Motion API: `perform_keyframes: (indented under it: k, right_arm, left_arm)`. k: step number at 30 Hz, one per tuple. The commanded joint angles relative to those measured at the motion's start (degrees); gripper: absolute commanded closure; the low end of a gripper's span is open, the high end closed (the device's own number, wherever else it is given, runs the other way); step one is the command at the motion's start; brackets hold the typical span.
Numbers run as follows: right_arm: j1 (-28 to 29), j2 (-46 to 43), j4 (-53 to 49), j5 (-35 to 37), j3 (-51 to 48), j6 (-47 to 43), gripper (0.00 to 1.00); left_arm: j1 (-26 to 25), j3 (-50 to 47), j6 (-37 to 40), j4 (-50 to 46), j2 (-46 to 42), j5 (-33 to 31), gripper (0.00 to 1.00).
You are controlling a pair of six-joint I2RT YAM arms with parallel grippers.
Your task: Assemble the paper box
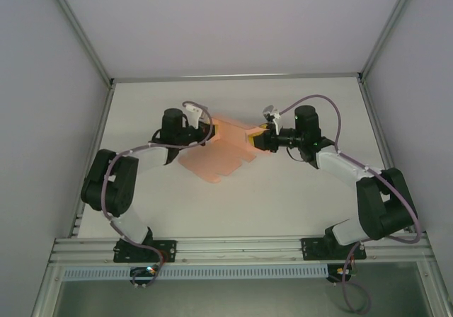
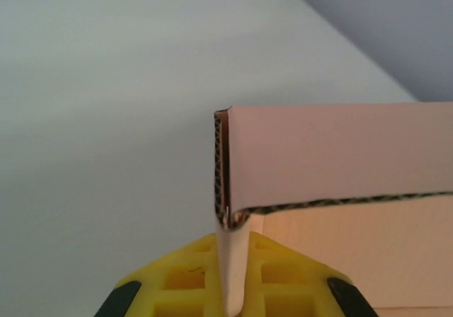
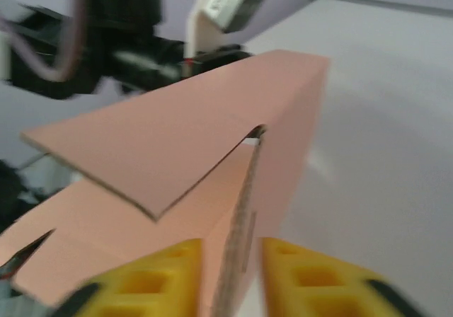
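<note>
The paper box (image 1: 216, 163) is a salmon-pink die-cut sheet, partly folded, lying mid-table between the two arms. My left gripper (image 1: 209, 129) is at its far left end. In the left wrist view the yellow fingers of the left gripper (image 2: 233, 245) are shut on an upright flap of the paper box (image 2: 340, 154), whose corrugated edge shows. My right gripper (image 1: 253, 139) is at the sheet's far right corner. In the right wrist view the right gripper (image 3: 232, 252) stands open around a raised wall of the paper box (image 3: 177, 147), with a gap on the right side.
The white table (image 1: 283, 197) is ringed by grey enclosure walls, with an aluminium rail (image 1: 233, 248) along the near edge where both arm bases stand. The left arm's wrist (image 3: 120, 48) shows blurred beyond the card in the right wrist view.
</note>
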Motion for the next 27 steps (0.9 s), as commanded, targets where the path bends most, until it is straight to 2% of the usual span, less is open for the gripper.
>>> perform_keyframes:
  k: [1, 2, 4, 7, 13, 18, 23, 24, 27]
  right_arm:
    - [-0.17, -2.66, -5.90, 18.04, 0.18, -2.90, 0.45]
    - [0.00, -3.51, -6.27, 21.92, -0.03, -3.47, 0.32]
    - [0.48, -5.78, -7.28, 26.84, 0.01, -5.82, 0.25]
    - [2.42, -7.62, -10.80, 29.70, 1.53, -13.55, 0.17]
    - [9.06, -6.43, -17.03, 37.38, 6.04, -31.82, 0.12]
    - [13.14, -1.31, -16.05, 41.15, 8.85, -38.68, 0.11]
    - [16.36, 5.09, -12.75, 44.83, 11.46, -43.82, 0.22]
    - [17.07, 6.48, -10.43, 46.78, 11.52, -44.84, 0.28]
    - [18.84, 9.55, -3.92, 51.90, 11.06, -48.48, 0.58]
  left_arm:
    - [-3.76, 0.30, 7.20, -8.70, -4.73, -18.87, 1.00]
    - [-4.31, 0.72, 8.57, -10.47, -5.19, -20.76, 1.00]
    - [-4.90, 1.24, 9.81, -12.37, -5.72, -22.05, 1.00]
    - [-5.25, 1.74, 10.21, -13.55, -5.70, -21.60, 1.00]
    - [-6.88, 5.03, 11.23, -18.04, -4.42, -23.82, 1.00]
    - [-7.71, 6.88, 10.49, -20.16, -3.91, -22.71, 1.00]
    - [-8.75, 7.61, 9.80, -21.38, -4.00, -22.05, 1.00]
    - [-8.92, 7.57, 9.79, -21.37, -4.07, -21.88, 1.00]
    - [-9.22, 7.73, 9.07, -21.73, -3.72, -21.00, 1.00]
